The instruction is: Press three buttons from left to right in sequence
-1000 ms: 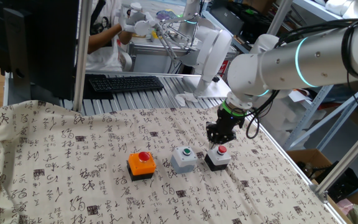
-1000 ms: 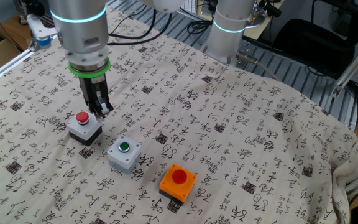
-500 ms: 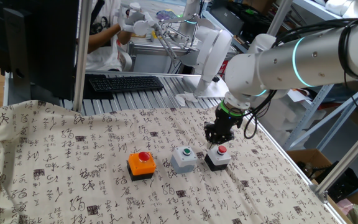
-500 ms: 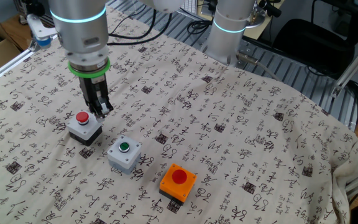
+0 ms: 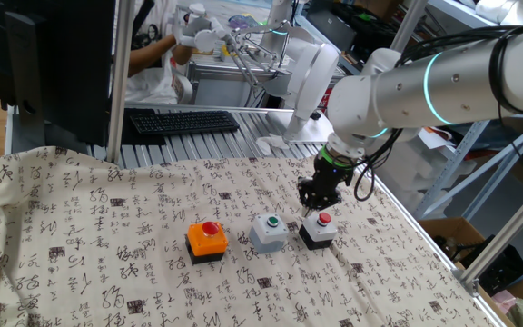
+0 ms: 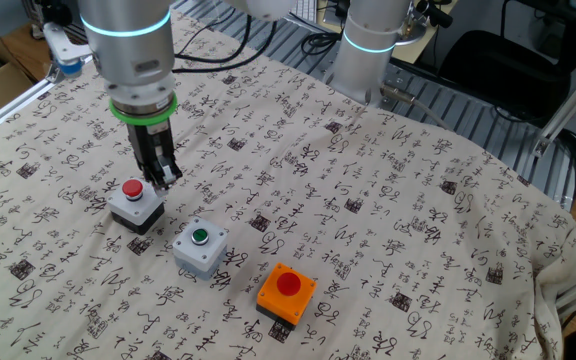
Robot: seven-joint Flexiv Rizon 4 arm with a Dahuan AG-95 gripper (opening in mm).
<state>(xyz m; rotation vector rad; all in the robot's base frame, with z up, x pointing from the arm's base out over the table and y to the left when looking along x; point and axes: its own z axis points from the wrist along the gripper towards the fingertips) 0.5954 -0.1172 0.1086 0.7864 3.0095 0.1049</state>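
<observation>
Three button boxes stand in a row on the patterned cloth. The orange box with red button (image 5: 207, 241) (image 6: 287, 291) is leftmost in one fixed view. The light grey box with green button (image 5: 269, 231) (image 6: 200, 248) is in the middle. The black box with small red button (image 5: 318, 229) (image 6: 135, 204) is at the right end. My gripper (image 5: 311, 206) (image 6: 161, 179) points down, its fingers together, with its tips just behind and slightly above the black box's red button. I cannot tell whether they touch it.
A black keyboard (image 5: 183, 121) lies on the metal bench beyond the cloth. A second robot base (image 6: 373, 40) stands at the table's far edge. A person works at the back (image 5: 157, 54). The cloth-covered table edge (image 5: 425, 241) runs close to the black box.
The arm's upper links have shifted slightly left in one fixed view. The gripper tips stay by the black box, and the boxes have not moved.
</observation>
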